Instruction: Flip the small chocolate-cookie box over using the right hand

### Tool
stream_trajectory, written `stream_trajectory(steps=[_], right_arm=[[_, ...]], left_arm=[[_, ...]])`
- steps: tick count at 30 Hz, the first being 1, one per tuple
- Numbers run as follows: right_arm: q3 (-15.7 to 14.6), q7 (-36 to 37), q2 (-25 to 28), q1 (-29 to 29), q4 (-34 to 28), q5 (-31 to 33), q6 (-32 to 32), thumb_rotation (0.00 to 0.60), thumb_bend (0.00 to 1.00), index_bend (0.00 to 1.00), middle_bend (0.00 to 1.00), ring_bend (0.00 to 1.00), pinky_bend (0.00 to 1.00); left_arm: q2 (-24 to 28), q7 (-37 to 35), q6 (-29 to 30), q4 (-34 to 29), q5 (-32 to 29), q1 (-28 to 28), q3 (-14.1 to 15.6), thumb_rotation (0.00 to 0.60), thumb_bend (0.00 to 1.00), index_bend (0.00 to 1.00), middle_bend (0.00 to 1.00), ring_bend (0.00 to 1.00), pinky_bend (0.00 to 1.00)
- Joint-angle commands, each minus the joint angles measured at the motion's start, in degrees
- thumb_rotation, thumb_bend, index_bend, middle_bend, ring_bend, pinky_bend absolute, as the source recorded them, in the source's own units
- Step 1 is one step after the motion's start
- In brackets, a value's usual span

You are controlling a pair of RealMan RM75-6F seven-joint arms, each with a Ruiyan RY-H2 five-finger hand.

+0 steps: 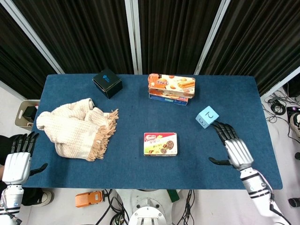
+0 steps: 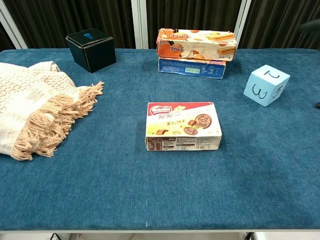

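Note:
The small chocolate-cookie box [image 1: 160,143] [image 2: 182,126] lies flat, picture side up, in the front middle of the blue table [image 1: 140,117]. My right hand [image 1: 232,146] hovers over the table to the right of the box, fingers spread, holding nothing, about a hand's length from the box. Only a dark tip of it shows at the chest view's right edge. My left hand [image 1: 18,159] stays off the table's left front corner, open and empty.
A light blue numbered cube [image 1: 206,116] [image 2: 266,85] sits just behind my right hand. Two stacked biscuit boxes [image 1: 171,88] [image 2: 195,52] stand at the back middle, a black cube box [image 1: 107,83] at back left, a fringed cream cloth [image 1: 77,127] on the left.

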Motion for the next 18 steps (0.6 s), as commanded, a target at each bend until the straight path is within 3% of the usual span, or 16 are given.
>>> stream_trajectory(steps=[1,6,12,18], right_arm=[[4.0,-15.1,-6.4,8.9,-7.3,13.1,-9.9,0.600,0.19,0.00,0.00,0.00,0.00],[6.2,-30.0,-15.6,16.6,-6.1,28.7,-10.5,0.600,0.06,0.00,0.00,0.00,0.00],[8.7,-41.2,-25.8,25.1,-1.2,43.7,-6.9,0.600,0.05,0.00,0.00,0.00,0.00],[10.1,-46.8,-32.8,31.4,4.3,52.7,-4.1,0.600,0.05,0.00,0.00,0.00,0.00]], left_arm=[[-0.1,-0.2,-0.1,0.2,-0.1,0.0,0.0,0.600,0.00,0.07,0.06,0.00,0.00],[-0.3,-0.7,-0.2,0.9,-0.1,0.0,0.1,0.600,0.00,0.07,0.06,0.00,0.00],[-0.5,-1.0,-0.2,1.4,0.0,0.0,0.1,0.600,0.00,0.07,0.06,0.00,0.00],[-0.5,-1.3,-0.2,1.9,-0.2,0.2,0.2,0.600,0.00,0.07,0.06,0.00,0.00]])
